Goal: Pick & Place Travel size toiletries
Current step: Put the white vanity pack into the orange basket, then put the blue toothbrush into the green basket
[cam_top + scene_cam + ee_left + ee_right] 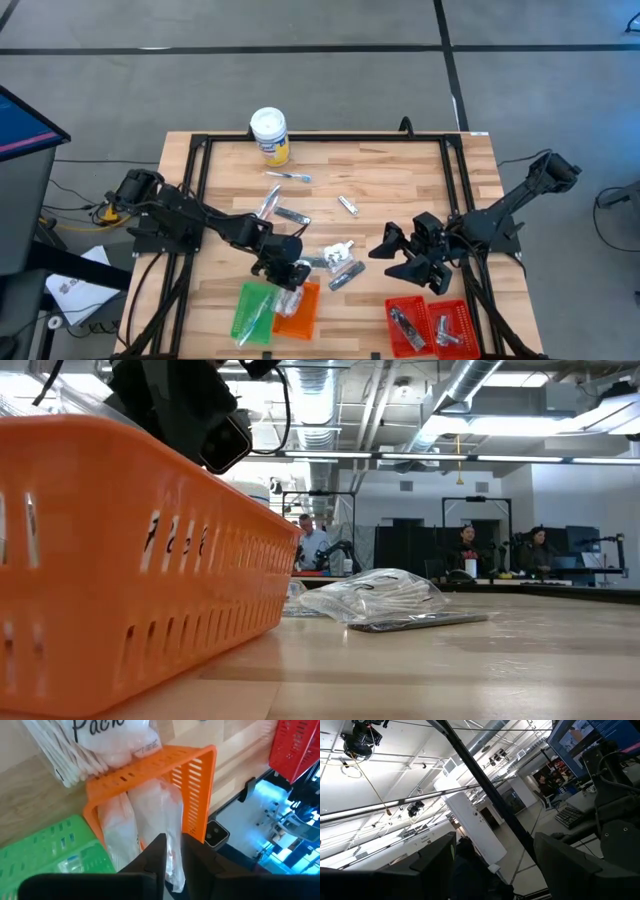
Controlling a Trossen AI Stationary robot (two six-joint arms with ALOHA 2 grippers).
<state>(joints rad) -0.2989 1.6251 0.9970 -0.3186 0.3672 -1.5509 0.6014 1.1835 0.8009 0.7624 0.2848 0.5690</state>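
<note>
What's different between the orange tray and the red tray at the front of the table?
The orange tray holds white crinkly packets; the red tray holds silvery pieces. The orange tray sits right beside a green tray; the red tray sits beside another red tray. The left end effector hangs over the orange tray; no end effector is over the red tray. Both are slotted plastic baskets near the table's front edge.

clear: table's back right | blocked: orange tray, green tray
</note>
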